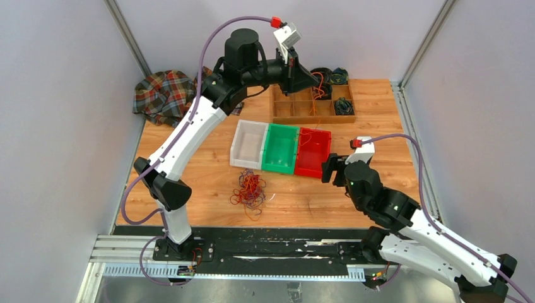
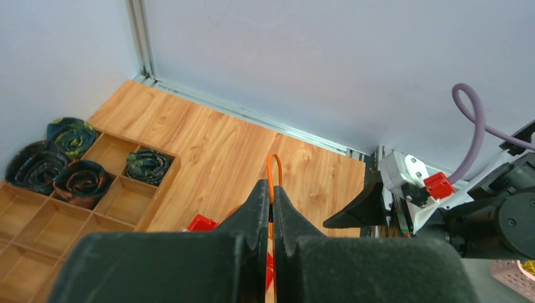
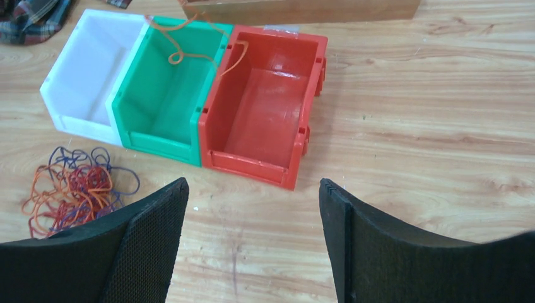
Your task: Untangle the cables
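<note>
Above organizer [image 1: 313, 118], L gripper [image 2: 272, 189] pinches orange cable [image 2: 269, 173] (R gripper [image 3: 252, 183] agape).

The gripper [image 2: 272, 192] is at the bottom middle of the frame, its two black fingers pinched tight on a thin orange cable [image 2: 269, 173]. A small loop of it sticks up. At the left, a wooden tray [image 2: 165, 183] on the counter [image 2: 208, 145] holds dark rolled-up cables [image 2: 146, 165].

Looked over all three views. No readable text, labels, brands or numbers anywhere. Nothing legible at all.
</note>
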